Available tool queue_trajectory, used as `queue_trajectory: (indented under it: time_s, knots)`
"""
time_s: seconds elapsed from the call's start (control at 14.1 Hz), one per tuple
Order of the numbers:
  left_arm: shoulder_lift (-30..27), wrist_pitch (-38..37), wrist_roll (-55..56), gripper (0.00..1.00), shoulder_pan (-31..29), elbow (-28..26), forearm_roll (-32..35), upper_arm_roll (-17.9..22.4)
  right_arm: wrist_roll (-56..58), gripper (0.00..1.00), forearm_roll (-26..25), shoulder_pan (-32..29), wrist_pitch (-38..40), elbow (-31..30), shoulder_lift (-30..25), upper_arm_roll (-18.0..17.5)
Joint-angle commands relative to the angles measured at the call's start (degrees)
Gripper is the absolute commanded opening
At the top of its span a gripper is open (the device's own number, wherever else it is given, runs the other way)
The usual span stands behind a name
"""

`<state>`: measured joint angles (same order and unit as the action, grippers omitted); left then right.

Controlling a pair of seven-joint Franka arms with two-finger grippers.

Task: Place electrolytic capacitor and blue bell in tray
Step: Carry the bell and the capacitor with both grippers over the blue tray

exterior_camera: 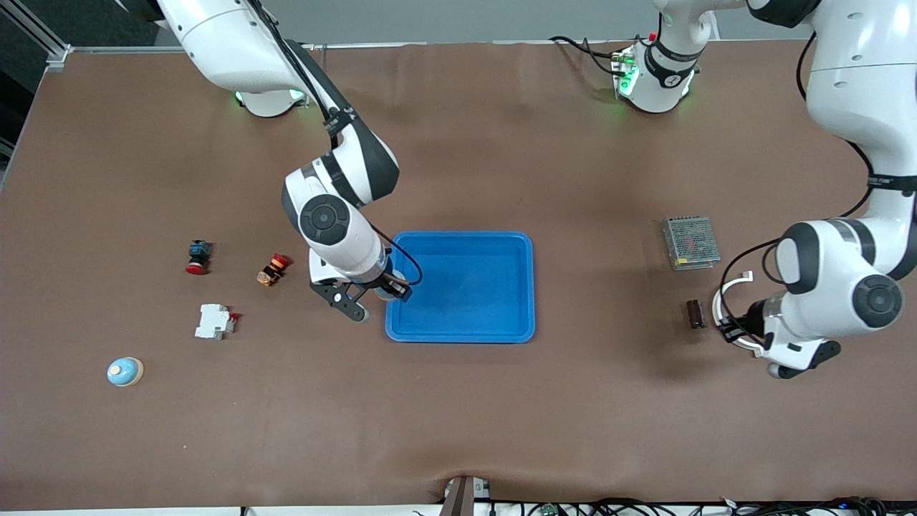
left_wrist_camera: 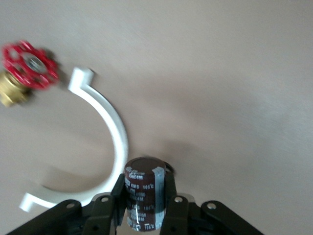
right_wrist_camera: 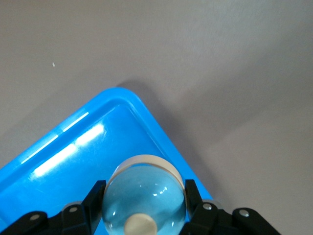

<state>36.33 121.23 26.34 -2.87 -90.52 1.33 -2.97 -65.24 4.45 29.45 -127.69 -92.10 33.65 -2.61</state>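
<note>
Gripping capacitor (left_wrist_camera: 143, 193), label "105°C"

In the front view, the right arm's wrist is covering the right gripper (exterior_camera: 372, 295) and whatever it is carrying over the tray (exterior_camera: 501, 333) corner. The left gripper (exterior_camera: 731, 326) is likewise lying tucked under its own wrist. In the left wrist view, the red valve handwheel (left_wrist_camera: 30, 66) is showing blurred and its brass body is running off the picture's edge; the capacitor (left_wrist_camera: 144, 191) label is partly readable. In the right wrist view, the blue bell (right_wrist_camera: 144, 196) is being cut off at the picture's edge.
</note>
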Motion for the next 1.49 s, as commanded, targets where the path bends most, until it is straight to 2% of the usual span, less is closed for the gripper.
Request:
queue_trajectory:
  time_s: [0.0,0.35,0.78,1.06,1.41]
  knots:
    - [-0.8,-4.1,9.0,0.17,4.8,1.5,1.1,0.3,-3.3,0.0,1.3,1.9,-3.5,-2.5,0.8,0.6]
    - [-2.4,-8.0,25.8,0.17,14.5,2.6,1.2,0.2,-7.4,0.0,1.3,5.6,-6.0,-2.4,3.5,0.7]
    - [-3.0,-8.5,41.8,0.17,24.7,2.3,1.1,0.2,-9.0,0.0,1.3,7.6,-8.0,-2.6,5.9,0.7]
    - [-2.1,-8.3,49.0,0.17,31.0,2.0,1.0,0.2,-9.6,0.0,1.3,8.7,-11.0,-5.1,6.6,0.8]
    - [-0.7,-6.9,54.6,0.17,35.3,1.8,0.5,0.0,-9.6,0.0,1.3,9.7,-14.6,-8.3,6.6,0.8]
